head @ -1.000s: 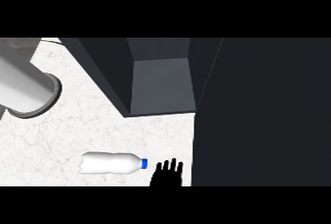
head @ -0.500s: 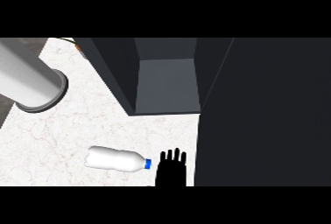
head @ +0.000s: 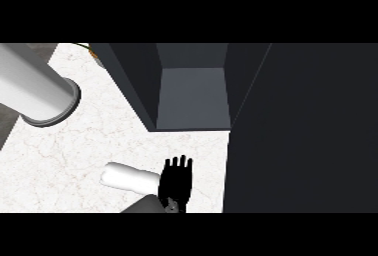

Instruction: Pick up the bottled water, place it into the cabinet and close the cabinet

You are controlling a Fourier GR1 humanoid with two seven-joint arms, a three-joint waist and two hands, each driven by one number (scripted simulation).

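- I see the left hand [head: 176, 181], black, coming in from the bottom edge just left of centre, with a bit of its grey forearm [head: 145, 207] showing below it.
- Its fingers are straight and slightly spread, pointing toward the top of the frame; they curl round nothing, so I read the hand as open.
- The white plastic water bottle [head: 130, 177] lies on its side on the white marbled desk [head: 74, 150], in the lower middle of the frame.
- The hand covers the bottle's right end, so I cannot see the cap; I cannot tell whether the palm touches the bottle.
- The dark cabinet [head: 192, 95] stands open in the upper middle, its grey inside bare, well apart from the bottle.
- A broad dark panel [head: 310, 130] fills the right side of the frame, just beside the hand.
- A large pale grey cylinder [head: 37, 90] slants across the upper left.
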